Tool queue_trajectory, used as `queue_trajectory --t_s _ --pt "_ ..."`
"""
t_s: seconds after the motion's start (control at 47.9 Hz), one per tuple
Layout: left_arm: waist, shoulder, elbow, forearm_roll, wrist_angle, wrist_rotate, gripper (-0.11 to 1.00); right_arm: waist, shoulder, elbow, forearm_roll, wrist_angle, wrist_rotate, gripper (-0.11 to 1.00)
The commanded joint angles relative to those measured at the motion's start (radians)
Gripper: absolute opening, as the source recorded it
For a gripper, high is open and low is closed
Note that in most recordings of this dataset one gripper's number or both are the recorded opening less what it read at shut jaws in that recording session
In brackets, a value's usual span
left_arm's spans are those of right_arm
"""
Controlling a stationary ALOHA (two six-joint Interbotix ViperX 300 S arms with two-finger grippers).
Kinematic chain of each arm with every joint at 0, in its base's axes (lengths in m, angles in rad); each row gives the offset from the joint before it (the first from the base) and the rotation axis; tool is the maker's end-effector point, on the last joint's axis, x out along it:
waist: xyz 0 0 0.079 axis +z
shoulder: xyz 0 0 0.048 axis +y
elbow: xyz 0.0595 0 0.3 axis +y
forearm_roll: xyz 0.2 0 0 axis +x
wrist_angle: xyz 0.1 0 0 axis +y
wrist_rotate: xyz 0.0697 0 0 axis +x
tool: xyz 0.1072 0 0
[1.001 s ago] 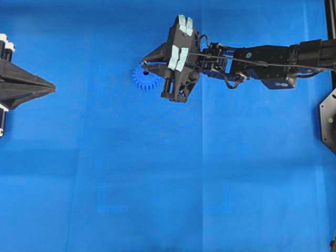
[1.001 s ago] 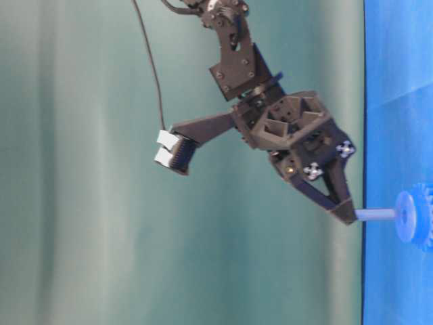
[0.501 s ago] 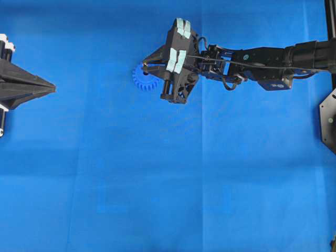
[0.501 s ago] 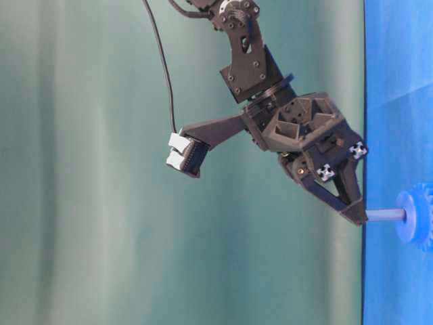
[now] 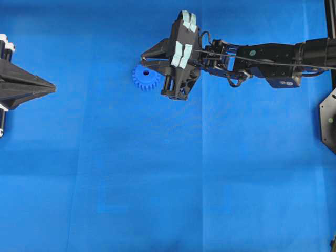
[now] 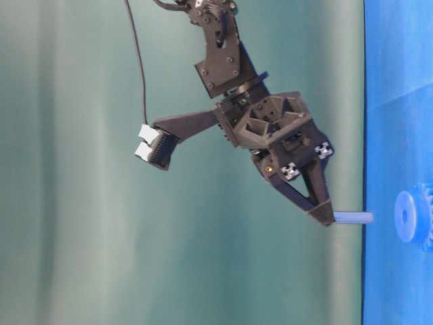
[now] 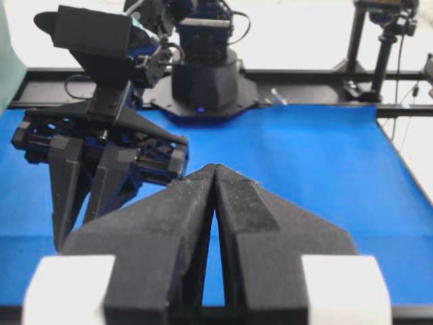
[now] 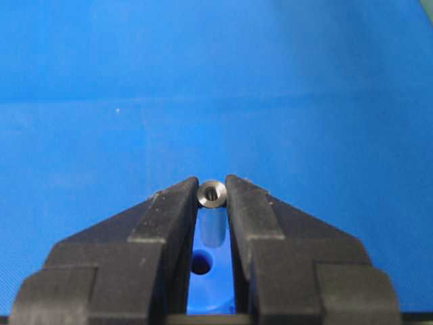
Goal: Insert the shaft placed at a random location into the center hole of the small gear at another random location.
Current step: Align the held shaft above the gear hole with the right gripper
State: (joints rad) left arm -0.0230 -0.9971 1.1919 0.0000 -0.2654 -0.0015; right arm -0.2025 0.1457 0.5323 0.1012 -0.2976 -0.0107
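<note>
One shaft (image 8: 212, 194) sits clamped between the nearly closed right gripper (image 8: 212, 203) jaws, hanging clear above one gear (image 5: 146, 78) on the cloth (image 5: 157, 184), while the left gripper (image 7: 214, 177) rests closed, well apart.

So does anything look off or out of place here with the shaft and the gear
Yes. The shaft, gripped by the right gripper, hangs clear of the small gear: its tip is not in the center hole, with a visible gap between them. The gear lies flat, and nothing looks damaged.
</note>
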Motion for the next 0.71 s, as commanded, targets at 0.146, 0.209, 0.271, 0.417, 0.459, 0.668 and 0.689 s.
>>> queue_trajectory --t_s 0.146,0.209,0.271,0.417,0.459,0.668,0.689 --pt "0.002 0.005 -0.012 0.002 -0.006 -0.002 0.0 0.002 -0.026 -0.011 0.0 -0.006 -0.002 0.04" --pt "0.002 0.005 -0.012 0.002 -0.008 -0.002 0.0 0.002 -0.018 -0.011 0.002 -0.006 -0.002 0.04" --pt "0.002 0.005 -0.012 0.002 -0.008 -0.002 0.0 0.002 -0.005 -0.012 0.003 -0.011 0.002 0.04" --pt "0.002 0.006 -0.012 0.002 -0.006 -0.002 0.0 0.005 0.025 -0.015 0.008 -0.023 0.003 0.04" --pt "0.002 0.006 -0.011 0.002 -0.008 -0.002 0.0 0.005 0.034 -0.015 0.012 -0.026 0.003 0.04" --pt "0.002 -0.002 -0.012 0.002 -0.008 -0.002 0.0 0.005 0.066 -0.012 0.026 -0.046 0.003 0.04" --pt "0.002 -0.003 -0.012 0.002 -0.006 -0.002 0.0 0.005 0.066 -0.011 0.028 -0.049 0.003 0.04"
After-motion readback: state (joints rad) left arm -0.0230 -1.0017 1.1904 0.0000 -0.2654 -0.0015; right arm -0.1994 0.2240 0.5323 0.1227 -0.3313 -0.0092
